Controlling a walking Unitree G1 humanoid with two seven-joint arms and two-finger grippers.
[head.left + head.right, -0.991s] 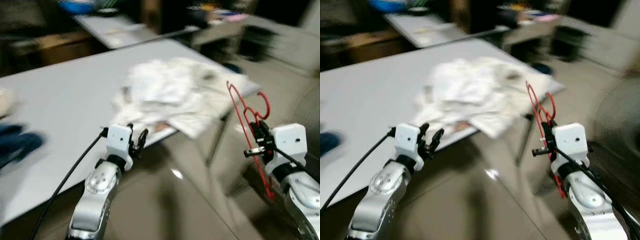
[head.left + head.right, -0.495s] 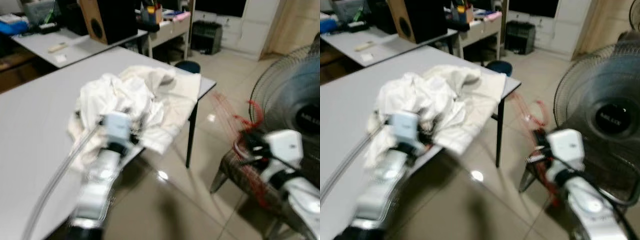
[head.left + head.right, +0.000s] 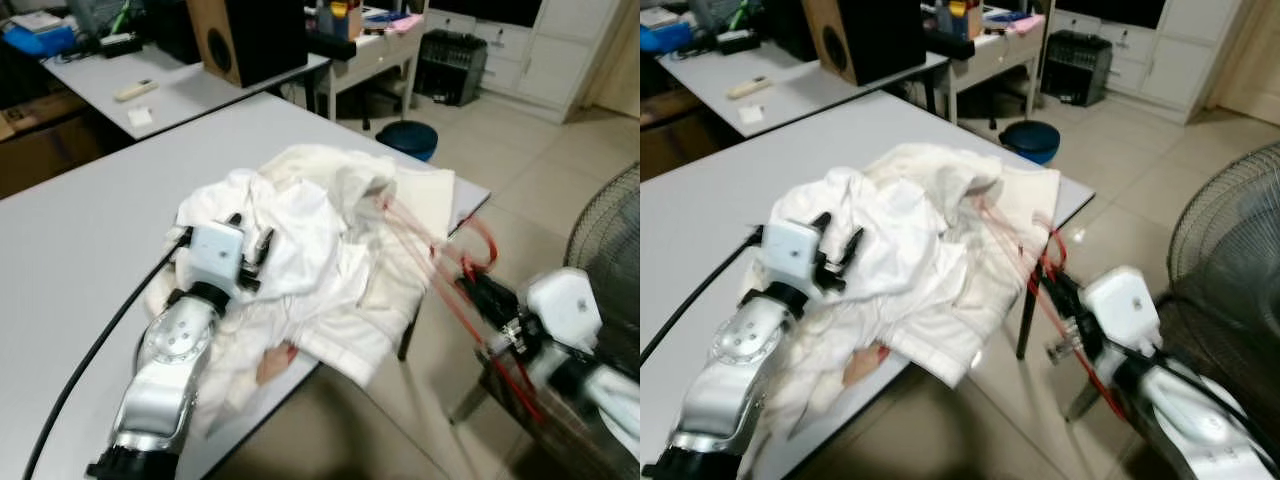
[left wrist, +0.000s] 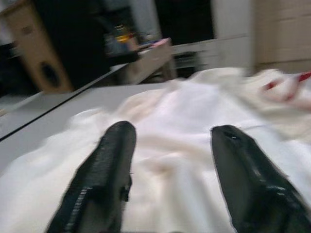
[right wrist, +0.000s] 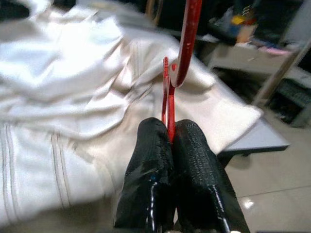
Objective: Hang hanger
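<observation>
R jaws clamped on red hanger (image 5: 168,99), L jaws spread over white garment (image 3: 320,230)

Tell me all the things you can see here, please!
white garment: one, white, crumpled on the table's near corner
red hanger: one, red, pinched in the right gripper, reaching over the garment
table: one, grey, under the garment
speaker: one, black and wood, on the far table
bin: one, blue, on the floor beyond the table
fan: one, dark, at the right
left gripper: open, over the garment
right gripper: shut on the hanger
</observation>
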